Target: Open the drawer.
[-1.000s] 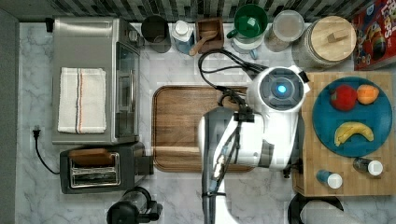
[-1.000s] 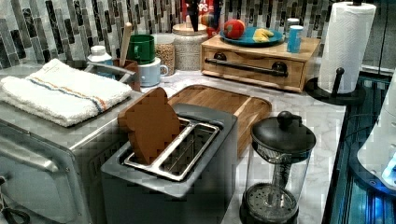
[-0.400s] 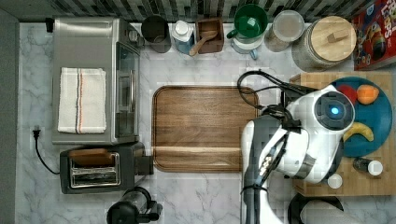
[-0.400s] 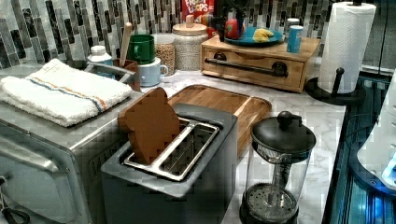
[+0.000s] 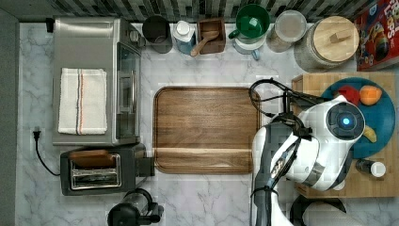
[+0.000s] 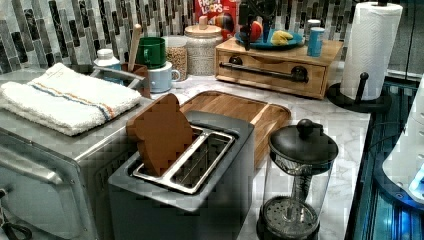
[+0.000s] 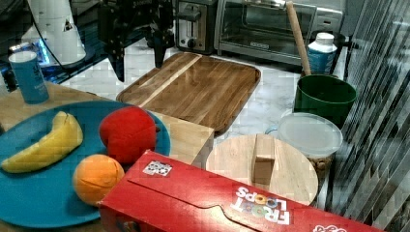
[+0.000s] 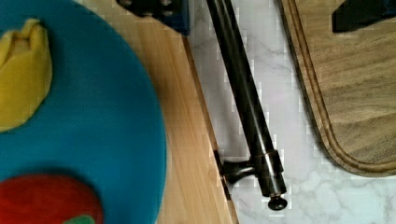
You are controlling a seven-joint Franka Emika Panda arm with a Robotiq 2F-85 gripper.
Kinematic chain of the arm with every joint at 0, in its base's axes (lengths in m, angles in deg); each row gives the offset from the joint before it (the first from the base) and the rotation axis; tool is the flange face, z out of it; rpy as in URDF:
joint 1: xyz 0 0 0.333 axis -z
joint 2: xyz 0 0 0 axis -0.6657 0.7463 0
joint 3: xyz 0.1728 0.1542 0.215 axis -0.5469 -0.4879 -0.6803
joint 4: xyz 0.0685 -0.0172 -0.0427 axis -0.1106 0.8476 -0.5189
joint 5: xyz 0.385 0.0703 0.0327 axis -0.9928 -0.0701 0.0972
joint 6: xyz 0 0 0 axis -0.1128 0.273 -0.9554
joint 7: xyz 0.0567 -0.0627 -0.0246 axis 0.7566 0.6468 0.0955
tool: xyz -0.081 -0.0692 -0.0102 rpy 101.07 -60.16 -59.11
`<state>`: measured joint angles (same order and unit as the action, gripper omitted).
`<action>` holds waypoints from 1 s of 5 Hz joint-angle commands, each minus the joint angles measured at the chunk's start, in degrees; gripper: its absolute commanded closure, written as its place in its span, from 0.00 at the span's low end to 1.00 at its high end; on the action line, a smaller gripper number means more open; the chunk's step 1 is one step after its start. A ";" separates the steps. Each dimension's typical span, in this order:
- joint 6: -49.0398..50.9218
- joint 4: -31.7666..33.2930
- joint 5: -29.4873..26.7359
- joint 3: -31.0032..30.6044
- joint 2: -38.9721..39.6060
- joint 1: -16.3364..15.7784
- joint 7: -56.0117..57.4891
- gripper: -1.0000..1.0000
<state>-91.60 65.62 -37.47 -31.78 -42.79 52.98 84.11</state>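
While the arm is hanging over the wooden box at the top view's right, the gripper [image 7: 138, 60] is sitting above the marble strip between the box front and the brown tray [image 5: 204, 129]. Its two dark fingers [image 7: 118, 65] are standing well apart, nothing between them, pointing down in the right view.

The drawer [image 6: 272, 75] is looking fully shut, its front flush with the box in the left view. Its black bar handle [image 8: 245, 100] is running along just off the wood edge, standing out over the marble on a short post. Between bar and tray rim there's only a narrow lane of counter, so room is tight on that side.

On top of the box the blue plate [image 8: 107, 121] is reaching nearly to the front edge, with a banana [image 7: 46, 142], a red apple [image 7: 128, 133] and an orange [image 7: 96, 179] on it. A paper towel roll [image 6: 372, 45] is standing just beside the box's far end in the left view.

Compared with a second ago, the arm has been sliding from over the tray across to the box, ending up beside the plate.
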 commanded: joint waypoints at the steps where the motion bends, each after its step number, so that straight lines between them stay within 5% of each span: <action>1: -11.87 4.70 0.95 -2.46 0.70 -1.89 4.12 0.00; 5: -22.88 8.42 -3.85 -2.10 5.21 1.11 10.79 0.00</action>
<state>-112.24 71.89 -39.20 -33.33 -36.77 53.63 91.92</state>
